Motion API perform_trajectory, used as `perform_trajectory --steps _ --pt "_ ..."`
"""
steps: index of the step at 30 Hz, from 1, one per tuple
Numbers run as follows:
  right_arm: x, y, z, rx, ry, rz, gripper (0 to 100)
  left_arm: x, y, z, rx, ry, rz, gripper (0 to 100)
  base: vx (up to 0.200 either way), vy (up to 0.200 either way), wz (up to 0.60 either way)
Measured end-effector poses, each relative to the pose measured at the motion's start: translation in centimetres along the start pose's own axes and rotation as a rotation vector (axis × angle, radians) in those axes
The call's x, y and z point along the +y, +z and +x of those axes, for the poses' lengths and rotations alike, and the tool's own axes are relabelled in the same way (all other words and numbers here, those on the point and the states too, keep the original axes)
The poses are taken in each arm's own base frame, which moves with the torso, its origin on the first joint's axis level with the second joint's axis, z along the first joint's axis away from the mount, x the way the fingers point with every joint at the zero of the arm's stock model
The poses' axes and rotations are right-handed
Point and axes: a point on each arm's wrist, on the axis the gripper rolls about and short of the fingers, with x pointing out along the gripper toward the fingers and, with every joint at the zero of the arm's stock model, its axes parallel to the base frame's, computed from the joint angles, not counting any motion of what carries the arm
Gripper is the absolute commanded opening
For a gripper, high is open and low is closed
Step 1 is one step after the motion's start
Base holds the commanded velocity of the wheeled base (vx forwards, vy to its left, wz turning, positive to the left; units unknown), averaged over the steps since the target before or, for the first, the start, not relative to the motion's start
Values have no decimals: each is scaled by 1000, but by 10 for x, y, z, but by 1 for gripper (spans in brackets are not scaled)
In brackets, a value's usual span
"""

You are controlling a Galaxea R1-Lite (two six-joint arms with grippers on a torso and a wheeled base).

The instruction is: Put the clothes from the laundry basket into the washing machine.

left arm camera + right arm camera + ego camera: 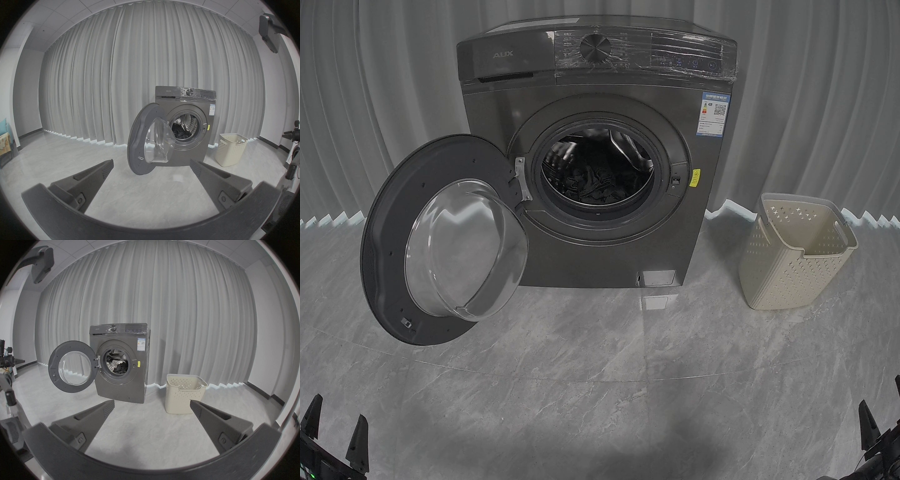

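While both my arms hang low at the near edge of the head view, my left gripper (151, 162) has its jaws spread wide and holds nothing; the two dark fingers (90, 178) stand well apart over the pale floor (612, 375). My right gripper (152, 402) is just the same: jaws wide apart, no cloth or anything else in its grasp. Both sit well back from the work.

Ahead of me the washing machine (600, 262) stands on the floor against a long pleated curtain (394, 94). Its round door (387, 250) is swung fully open to my left, hinged at the left side of the opening, with its clear glass bowl bulging toward me. Inside the drum (637, 156) lie the clothes (594, 178), a dark crumpled heap resting on the bottom; from my right wrist view a lighter piece shows among them.

To the right of the machine, near it but not touching, the laundry basket (781, 275) stands upright on the floor. It is a pale plastic basket with perforated walls and a handle cut-out at each end, and from my head view I look down onto its inner walls. A control panel (644, 50) with a round dial runs across the machine's top front, covered in shiny film.
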Motion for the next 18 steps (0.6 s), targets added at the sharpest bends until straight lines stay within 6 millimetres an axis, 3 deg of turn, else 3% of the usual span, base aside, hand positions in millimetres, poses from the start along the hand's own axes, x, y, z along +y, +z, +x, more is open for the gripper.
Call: perform_trajectory --steps 6,12,18 --pt "0 -4 -1 28 -31 74 100 0 0 -1 -12 14 -47 100 0 0 0" --pt "0 -5 -1 27 -40 74 100 0 0 -1 -15 33 -35 100 0 200 0" --pt "0 -5 -2 26 -39 73 100 1 0 -1 -15 45 1 100 0 0 0"
